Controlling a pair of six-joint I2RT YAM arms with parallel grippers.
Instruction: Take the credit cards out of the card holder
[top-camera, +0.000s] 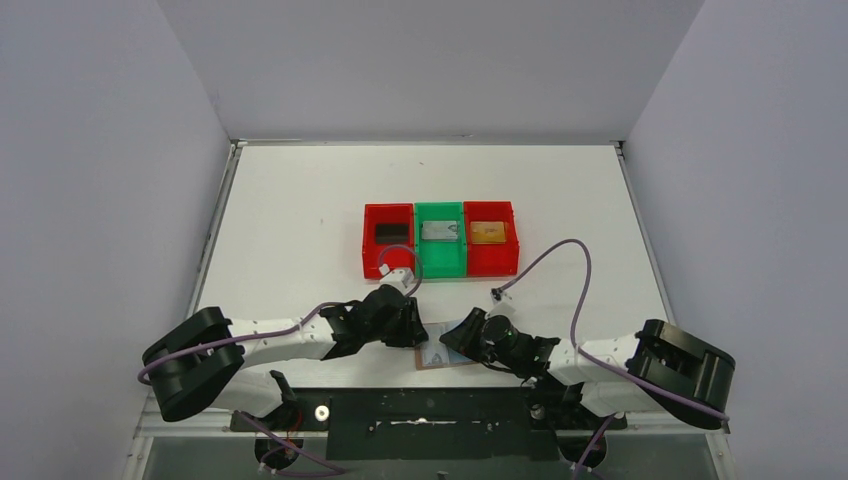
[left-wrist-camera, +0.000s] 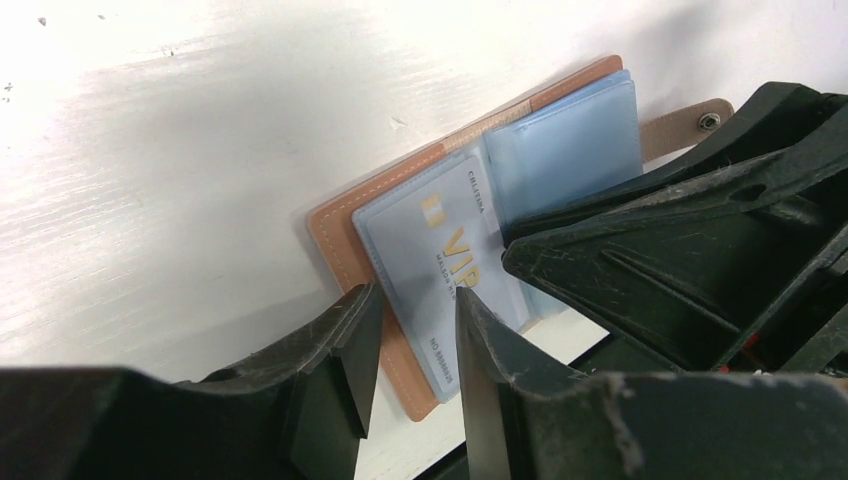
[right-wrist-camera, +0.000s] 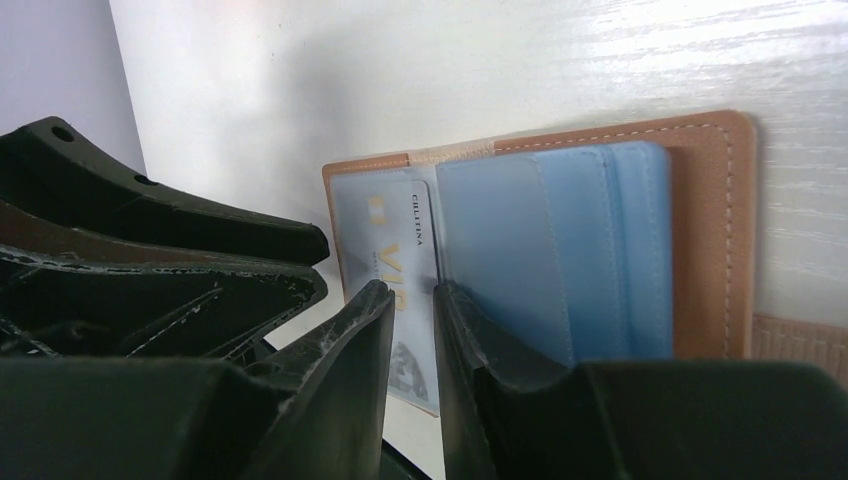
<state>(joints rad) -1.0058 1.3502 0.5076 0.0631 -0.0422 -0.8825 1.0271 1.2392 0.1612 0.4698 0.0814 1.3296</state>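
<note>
Just ahead of the left gripper (left-wrist-camera: 416, 293), whose jaws stand narrowly apart, the card holder (left-wrist-camera: 340, 245) lies open: tan stitched leather, pale blue pockets, a pale credit card (left-wrist-camera: 440, 260) lettered VIP in gold tucked inside. The right gripper (right-wrist-camera: 412, 288) is narrow too, that card showing in its gap; whether it pinches, I cannot tell.

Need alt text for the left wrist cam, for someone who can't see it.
An open tan card holder lies flat on a white table, a pale VIP credit card tucked in one blue-lined half. The left claw, fingers parted, is poised at the card's near edge, while the right claw reaches in from the right toward the fold.
</note>
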